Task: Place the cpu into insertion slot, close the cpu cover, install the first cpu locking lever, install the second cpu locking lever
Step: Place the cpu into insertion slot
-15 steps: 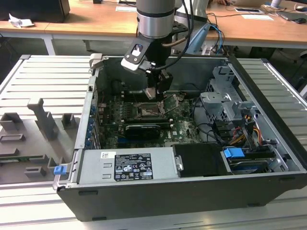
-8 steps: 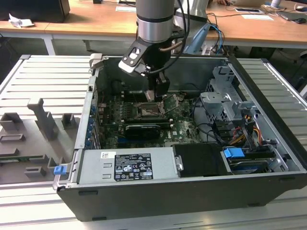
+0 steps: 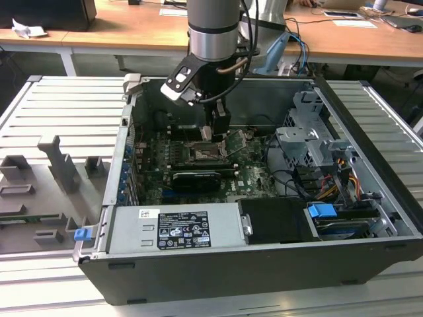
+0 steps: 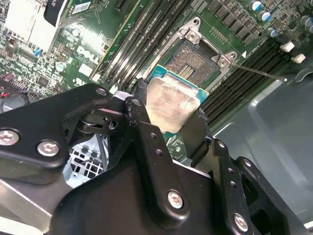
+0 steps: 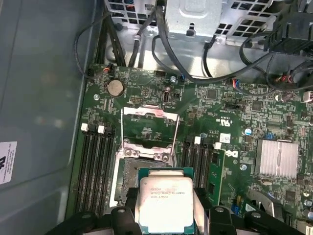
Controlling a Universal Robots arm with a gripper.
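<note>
My gripper (image 4: 168, 111) is shut on the cpu (image 4: 171, 100), a thin square chip with a pale silvery face held by two opposite edges. In the first wrist view the cpu (image 5: 165, 201) hangs just above the near edge of the insertion slot (image 5: 128, 177), whose dark centre lies partly uncovered. The cpu cover (image 5: 146, 112), a silver frame with a square window, is flipped open beyond the slot. The second wrist view shows the insertion slot (image 4: 193, 66) with a thin lever rod (image 4: 259, 72) swung out beside it. In the exterior view the gripper (image 3: 220, 129) hovers over the slot (image 3: 203, 154) inside the open computer case.
Black memory slots (image 5: 95, 166) flank the socket on both sides. A finned heatsink (image 5: 276, 159) and black cables (image 5: 146, 34) sit nearby. In the case are a long black card (image 3: 195, 179), a grey power supply (image 3: 175, 228) and a drive cage (image 3: 310, 142).
</note>
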